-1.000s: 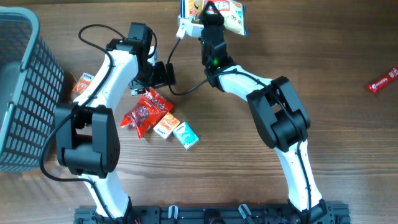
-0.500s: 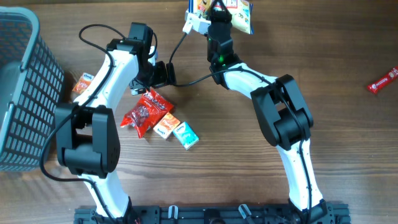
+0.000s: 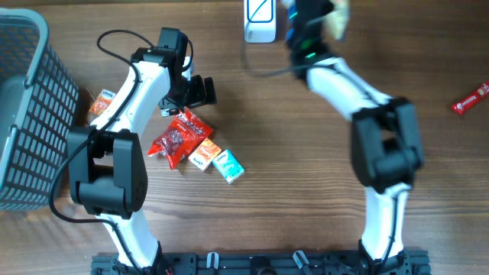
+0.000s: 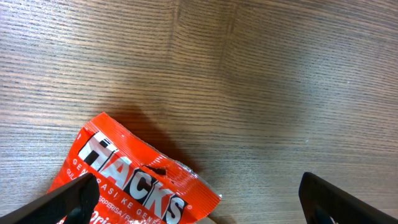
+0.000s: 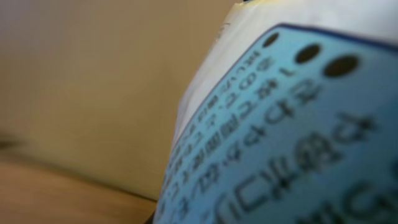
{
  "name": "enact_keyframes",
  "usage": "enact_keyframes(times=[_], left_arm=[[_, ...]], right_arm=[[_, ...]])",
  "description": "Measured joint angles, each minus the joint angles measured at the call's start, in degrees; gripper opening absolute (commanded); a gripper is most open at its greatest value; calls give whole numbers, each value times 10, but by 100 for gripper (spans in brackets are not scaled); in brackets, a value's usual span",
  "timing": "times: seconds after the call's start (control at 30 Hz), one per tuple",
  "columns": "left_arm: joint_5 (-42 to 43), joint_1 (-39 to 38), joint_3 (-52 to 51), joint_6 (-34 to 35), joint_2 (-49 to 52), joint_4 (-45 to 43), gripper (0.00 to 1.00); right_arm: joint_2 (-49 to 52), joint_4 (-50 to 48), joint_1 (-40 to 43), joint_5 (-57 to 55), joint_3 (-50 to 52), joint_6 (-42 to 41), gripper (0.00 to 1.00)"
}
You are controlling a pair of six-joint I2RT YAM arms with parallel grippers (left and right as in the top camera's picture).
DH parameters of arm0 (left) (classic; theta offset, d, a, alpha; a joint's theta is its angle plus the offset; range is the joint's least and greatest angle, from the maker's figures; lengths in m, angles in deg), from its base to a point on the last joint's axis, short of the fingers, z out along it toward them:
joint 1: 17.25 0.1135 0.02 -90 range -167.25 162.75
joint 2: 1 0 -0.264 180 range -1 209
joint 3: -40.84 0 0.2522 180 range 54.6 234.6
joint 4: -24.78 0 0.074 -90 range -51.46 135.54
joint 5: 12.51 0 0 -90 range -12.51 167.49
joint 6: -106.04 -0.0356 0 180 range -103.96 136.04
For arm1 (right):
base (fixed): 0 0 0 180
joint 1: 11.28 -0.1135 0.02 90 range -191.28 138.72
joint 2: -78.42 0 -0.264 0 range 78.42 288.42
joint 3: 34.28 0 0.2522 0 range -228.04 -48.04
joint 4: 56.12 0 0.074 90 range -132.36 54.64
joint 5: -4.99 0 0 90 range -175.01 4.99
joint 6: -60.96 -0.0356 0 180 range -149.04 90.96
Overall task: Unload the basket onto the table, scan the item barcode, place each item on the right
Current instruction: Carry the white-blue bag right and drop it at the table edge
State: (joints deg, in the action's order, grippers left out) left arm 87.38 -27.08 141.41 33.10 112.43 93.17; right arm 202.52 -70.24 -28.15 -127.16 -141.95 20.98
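Packet [image 5: 280,143], clamped in the right tool [image 3: 309,11] with the scanner [image 3: 260,21] just beside that tool, is judged light, soft, slippery; an edge seam is best pinched. The left tool [image 3: 200,90] is spread wide.

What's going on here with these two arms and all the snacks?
The right gripper is shut on a light-blue snack packet, holding it at the table's far edge beside what looks like a white scanner. The left gripper hangs open above a red Hacks packet, touching nothing. Small boxes lie beside that packet, and a grey basket stands at the left.
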Motion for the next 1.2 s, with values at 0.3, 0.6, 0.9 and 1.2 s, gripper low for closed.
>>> enact_keyframes(times=[0.3, 0.6, 0.9, 1.2], left_arm=[[0, 0, 0, 0, 0, -1, 100], [0, 0, 0, 0, 0, -1, 100], [0, 0, 0, 0, 0, -2, 100], [0, 0, 0, 0, 0, -2, 100]], right_arm=[[-125, 452, 216, 128, -22, -455, 4], [-126, 558, 455, 461, -12, -768, 4], [-126, 520, 585, 552, 47, -828, 4], [-96, 398, 613, 670, 54, -788, 4]])
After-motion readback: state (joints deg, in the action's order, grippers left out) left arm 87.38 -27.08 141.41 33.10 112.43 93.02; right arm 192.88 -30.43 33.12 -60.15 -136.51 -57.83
